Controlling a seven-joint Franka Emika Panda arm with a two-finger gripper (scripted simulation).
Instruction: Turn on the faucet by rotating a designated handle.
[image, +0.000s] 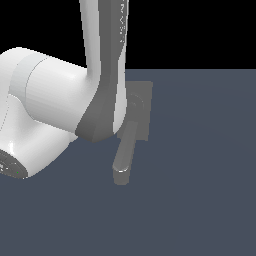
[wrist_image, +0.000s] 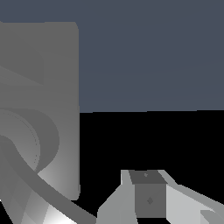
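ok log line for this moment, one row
arm: in front of faucet | tool: close to faucet plate, no contact seen | handle: hidden | spout: free

The faucet (image: 135, 125) looks like matte grey metal or plastic, smooth all over, with a soft sheen on the curved part and the plate. Its back plate (wrist_image: 61, 87) is flat, grey, untextured. The arm (image: 45, 110) has a smooth white shell, faintly glossy like moulded plastic, with darker matte grey panels. The floor (image: 200, 175) is a plain matte slate-blue surface. The gripper (wrist_image: 148, 197) is smooth grey, dull.
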